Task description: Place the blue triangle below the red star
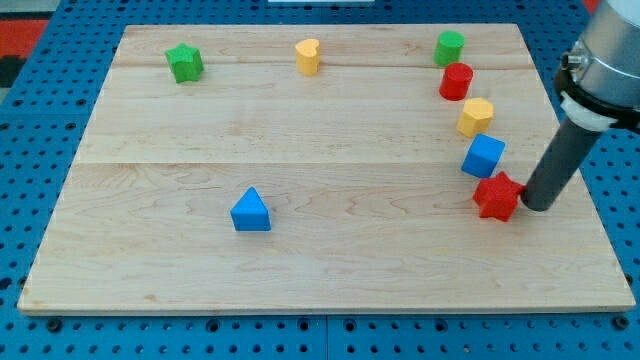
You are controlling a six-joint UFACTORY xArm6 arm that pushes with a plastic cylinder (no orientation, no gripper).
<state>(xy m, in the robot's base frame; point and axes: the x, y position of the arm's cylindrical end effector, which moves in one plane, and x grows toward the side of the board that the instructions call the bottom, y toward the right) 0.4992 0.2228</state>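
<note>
The blue triangle lies on the wooden board left of centre, toward the view's bottom. The red star lies far to its right, near the board's right side. My tip is right beside the red star on its right, touching or nearly touching it. The tip is far from the blue triangle.
A blue cube sits just above the red star, touching it. Above that run a yellow hexagon, a red cylinder and a green cylinder. A yellow heart and a green star lie near the top edge.
</note>
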